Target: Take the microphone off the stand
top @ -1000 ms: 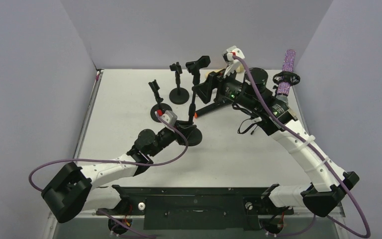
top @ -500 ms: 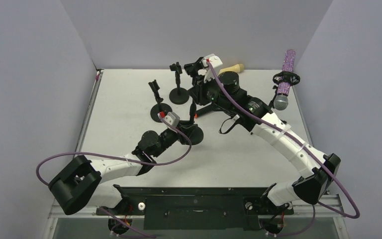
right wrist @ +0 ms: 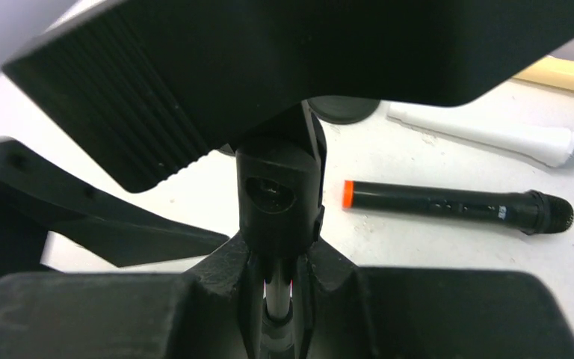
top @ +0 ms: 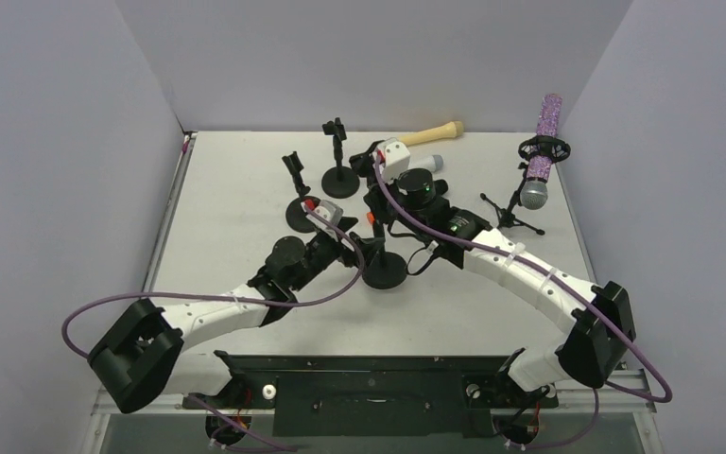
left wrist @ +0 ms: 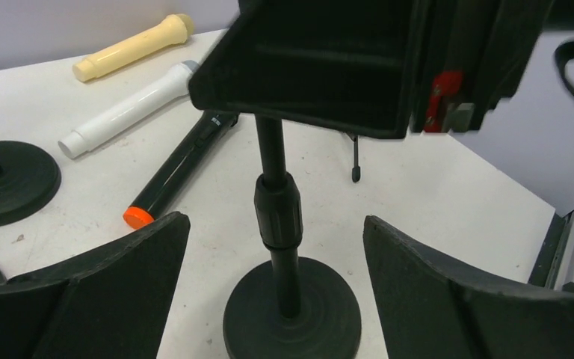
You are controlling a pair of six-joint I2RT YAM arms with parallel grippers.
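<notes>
A purple glitter microphone (top: pixel 545 132) sits in a shock mount on a tripod (top: pixel 510 214) at the right, with neither gripper near it. In the middle stands a black round-base stand (top: pixel 385 271). My right gripper (right wrist: pixel 280 262) is shut on its upper pole, just under the clip joint (right wrist: pixel 276 191). My left gripper (left wrist: pixel 275 228) is open, a finger on either side of the stand's lower pole (left wrist: pixel 277 209) without touching it. Behind it a black microphone (left wrist: pixel 179 166) with an orange end lies flat on the table.
A white microphone (left wrist: pixel 127 112) and a cream one (top: pixel 432 133) lie on the table at the back. Two small round-base stands (top: pixel 340 178) (top: pixel 299 212) stand at the left back. Grey walls close in the table on three sides.
My right arm came down and shut on the top of the middle stand. My left gripper, earlier shut on its pole, has opened. The stand shifted slightly right.
</notes>
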